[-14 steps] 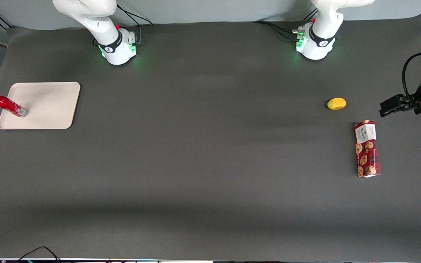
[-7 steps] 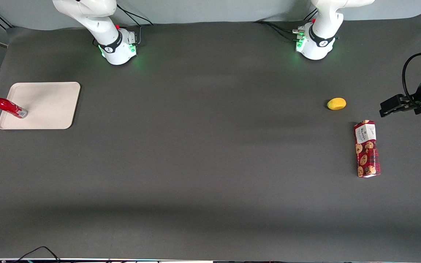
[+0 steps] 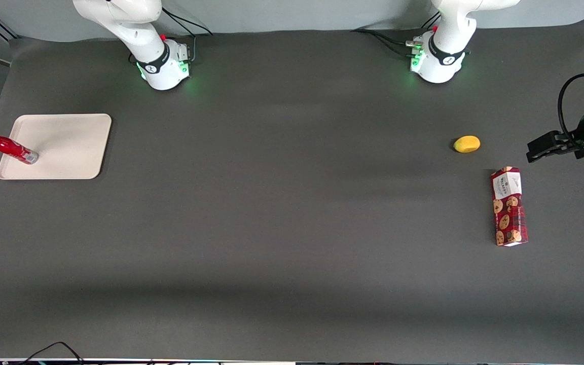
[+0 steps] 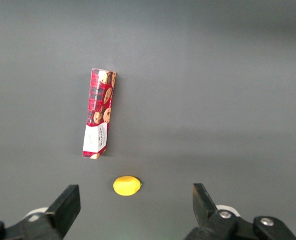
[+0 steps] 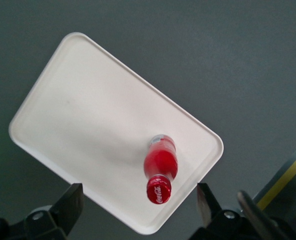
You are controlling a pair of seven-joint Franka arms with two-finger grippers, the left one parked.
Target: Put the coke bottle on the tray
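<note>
The coke bottle (image 5: pixel 160 165) stands upright on the tray (image 5: pixel 87 125), directly beneath the wide, empty claw (image 5: pixel 137 207).

A robot lab: arm bases (image 3: pixel 162 68) bolted to a grey-matted table (image 3: pixel 292 228).
</note>
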